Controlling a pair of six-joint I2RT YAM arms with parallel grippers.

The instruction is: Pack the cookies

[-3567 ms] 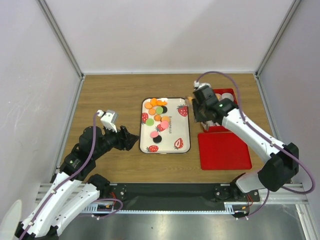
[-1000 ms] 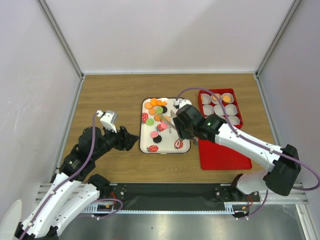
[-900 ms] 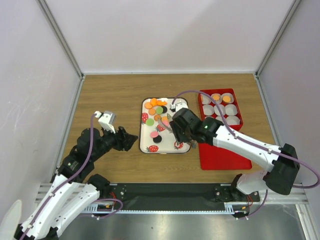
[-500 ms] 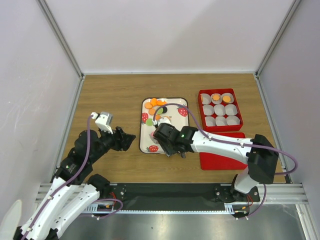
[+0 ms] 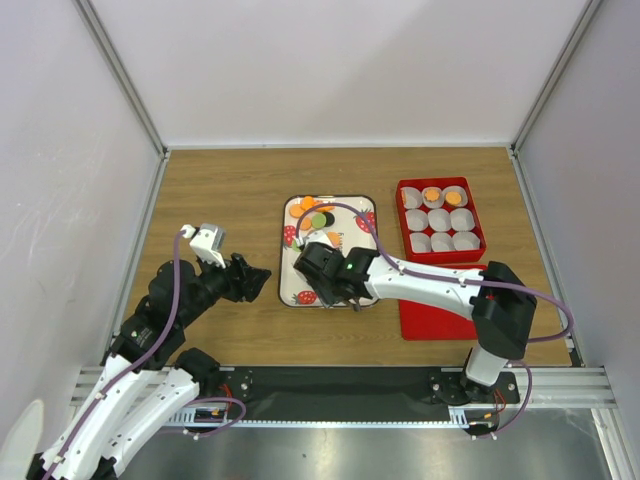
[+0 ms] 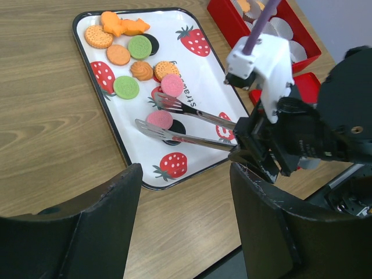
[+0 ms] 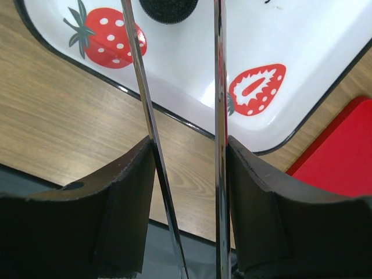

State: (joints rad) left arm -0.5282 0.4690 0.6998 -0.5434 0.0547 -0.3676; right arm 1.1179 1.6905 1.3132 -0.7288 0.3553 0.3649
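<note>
Right pincer (image 7: 187,197) grips tongs (image 6: 187,138) among cookies (image 6: 159,120): two pink, two green.

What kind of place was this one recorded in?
Probably a robot test booth: plain white walls around a wooden table, arms bolted to a metal rail, cookies on a tray.

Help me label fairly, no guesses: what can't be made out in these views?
Right wrist: the tongs run off the top edge; tips unseen.
Top view: the right arm covers the tongs and the tray's nearer cookies.
Left wrist: red box cut by the top edge; its cups mostly behind the right arm.
</note>
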